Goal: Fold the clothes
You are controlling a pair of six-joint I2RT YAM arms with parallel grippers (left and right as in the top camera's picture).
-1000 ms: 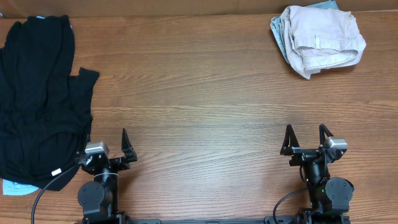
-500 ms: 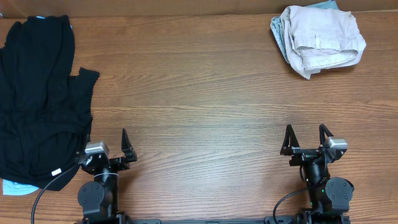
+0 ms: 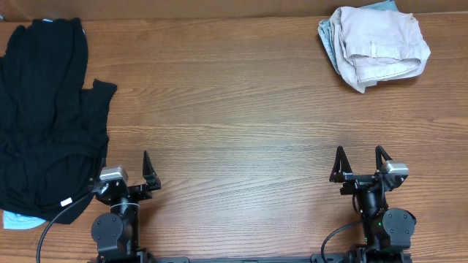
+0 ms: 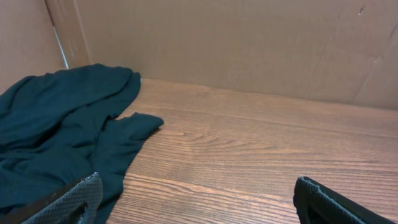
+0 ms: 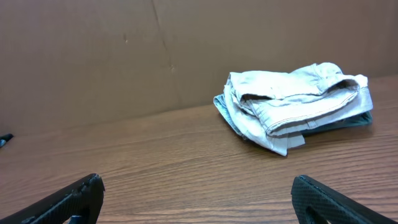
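The whitish denim shorts [image 3: 376, 45] lie folded in a bundle at the table's far right corner, and they show in the right wrist view [image 5: 298, 102], far ahead of the fingers. A dark crumpled garment [image 3: 47, 109] covers the table's left side; it shows in the left wrist view [image 4: 56, 143], where it looks dark teal. My left gripper [image 3: 126, 175] is open and empty at the near edge, right beside the dark garment [image 4: 196, 196]. My right gripper [image 3: 360, 166] is open and empty at the near right [image 5: 196, 196].
A pale blue cloth [image 3: 18, 220] peeks out under the dark garment at the near left. Another pale blue piece [image 3: 380, 6] lies under the shorts. Brown cardboard walls [image 4: 249, 43] stand along the table's far and left sides.
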